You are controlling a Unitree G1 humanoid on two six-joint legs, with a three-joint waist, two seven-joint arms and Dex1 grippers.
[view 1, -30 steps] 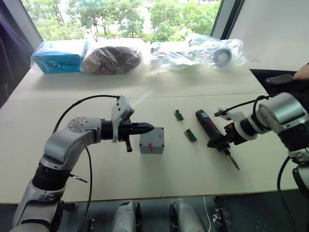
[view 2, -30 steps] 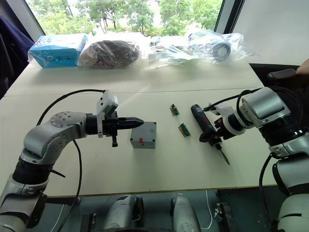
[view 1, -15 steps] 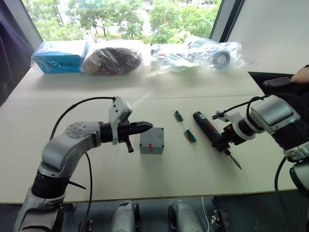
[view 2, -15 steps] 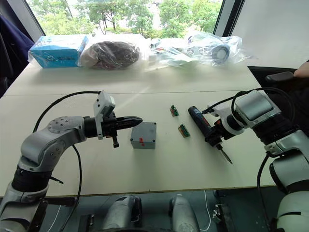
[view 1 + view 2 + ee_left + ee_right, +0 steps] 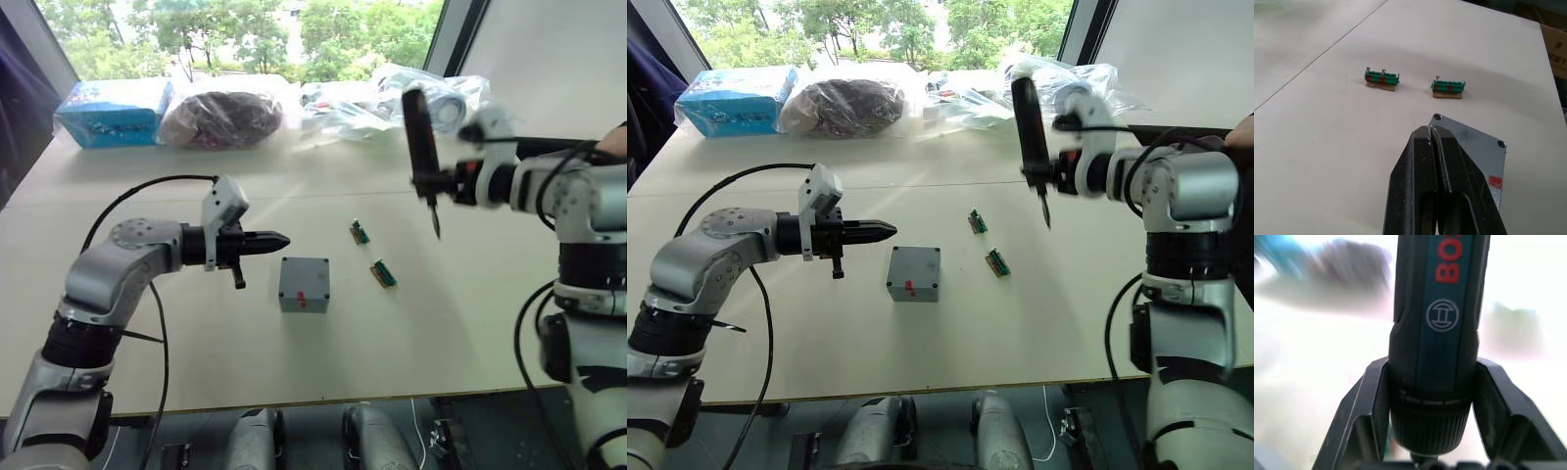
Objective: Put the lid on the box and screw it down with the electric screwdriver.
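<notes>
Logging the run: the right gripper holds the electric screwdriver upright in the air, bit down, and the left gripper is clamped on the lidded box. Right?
Not quite. The left gripper is shut on nothing, beside the box and apart from it; the left eye view shows the gap. The lid is on the box. The rest holds: the right gripper holds the electric screwdriver upright in the air, bit down.

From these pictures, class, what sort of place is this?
Probably a lab or workshop bench by a window: a plain table with green connector parts, bagged supplies and trees outside.
</notes>
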